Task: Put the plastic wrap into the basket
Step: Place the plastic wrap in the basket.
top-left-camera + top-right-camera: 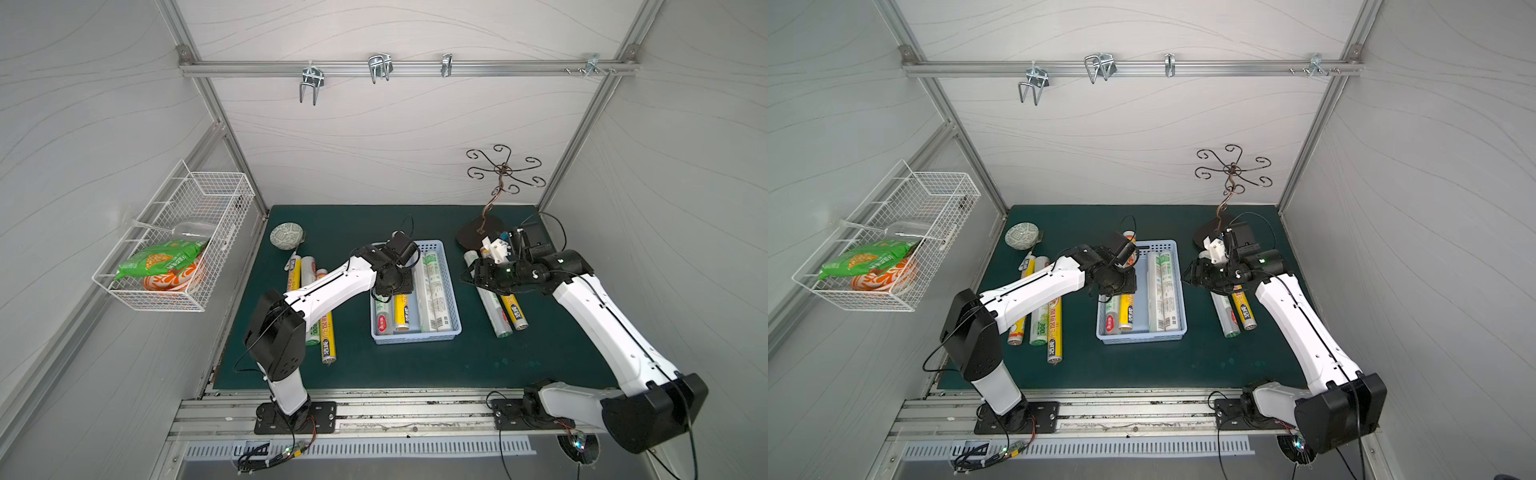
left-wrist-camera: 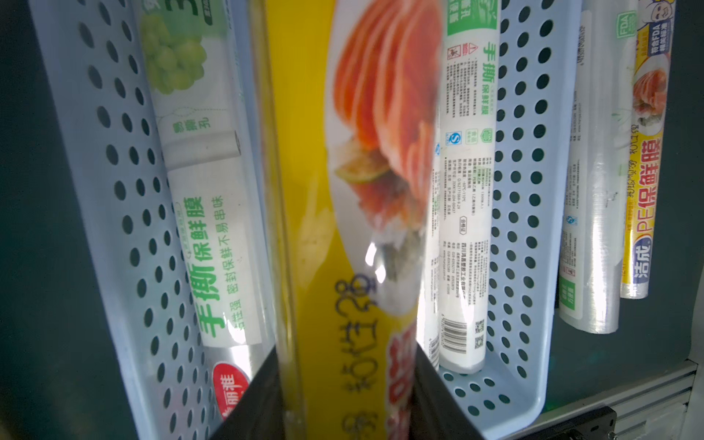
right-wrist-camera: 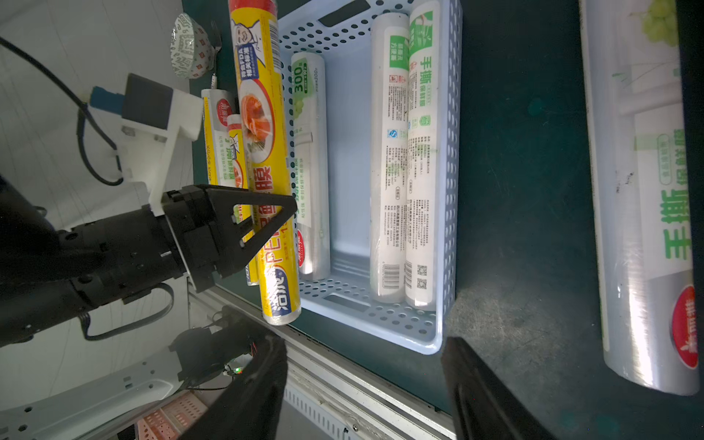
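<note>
The light blue perforated basket (image 1: 415,338) (image 1: 1140,337) (image 3: 445,190) sits mid-mat. Two white green-printed rolls of plastic wrap (image 1: 434,291) lie along its right side and a white roll with a red label (image 1: 382,320) along its left. My left gripper (image 2: 344,381) (image 3: 266,217) is shut on a yellow roll (image 1: 402,311) (image 2: 343,190) (image 3: 266,152), held lengthwise just above the basket's left part. My right gripper (image 1: 469,274) (image 3: 364,381) stands open and empty right of the basket, over a clear roll (image 1: 494,311) and a yellow roll (image 1: 515,311). Three more rolls (image 1: 328,336) lie on the mat to the left, partly under my left arm.
A patterned bowl (image 1: 284,237) stands at the back left of the mat. A dark metal hook stand (image 1: 478,237) rises behind my right gripper. A white wire basket (image 1: 178,237) with a green packet hangs on the left wall. Metal rails edge the mat's front.
</note>
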`<act>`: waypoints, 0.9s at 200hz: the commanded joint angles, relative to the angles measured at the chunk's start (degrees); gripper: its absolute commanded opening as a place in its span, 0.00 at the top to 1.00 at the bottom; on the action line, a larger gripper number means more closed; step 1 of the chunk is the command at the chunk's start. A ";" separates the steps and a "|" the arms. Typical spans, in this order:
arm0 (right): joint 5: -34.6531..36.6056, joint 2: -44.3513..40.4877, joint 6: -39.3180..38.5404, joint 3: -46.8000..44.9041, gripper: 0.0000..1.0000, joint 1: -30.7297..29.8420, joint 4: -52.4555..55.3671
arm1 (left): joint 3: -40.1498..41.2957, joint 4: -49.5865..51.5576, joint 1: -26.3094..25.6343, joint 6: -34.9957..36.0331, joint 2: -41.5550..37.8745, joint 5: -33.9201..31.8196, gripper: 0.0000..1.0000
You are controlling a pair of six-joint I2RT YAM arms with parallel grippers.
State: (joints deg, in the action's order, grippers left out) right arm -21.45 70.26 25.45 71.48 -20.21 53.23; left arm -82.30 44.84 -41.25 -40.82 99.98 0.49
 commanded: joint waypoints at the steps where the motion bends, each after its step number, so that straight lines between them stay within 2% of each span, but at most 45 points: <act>1: 0.10 -1.00 -0.98 -0.42 0.31 0.61 1.33 | -2.42 -3.15 -0.19 -0.36 1.72 0.97 0.65; 180: -0.89 -0.19 -1.15 -1.60 0.31 1.65 0.63 | -3.11 -7.83 -0.23 -1.28 10.92 3.32 0.62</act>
State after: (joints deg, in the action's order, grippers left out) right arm -21.69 70.28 25.12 70.76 -18.98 53.23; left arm -82.76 39.57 -41.32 -41.41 109.67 3.27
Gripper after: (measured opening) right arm 0.694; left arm 0.418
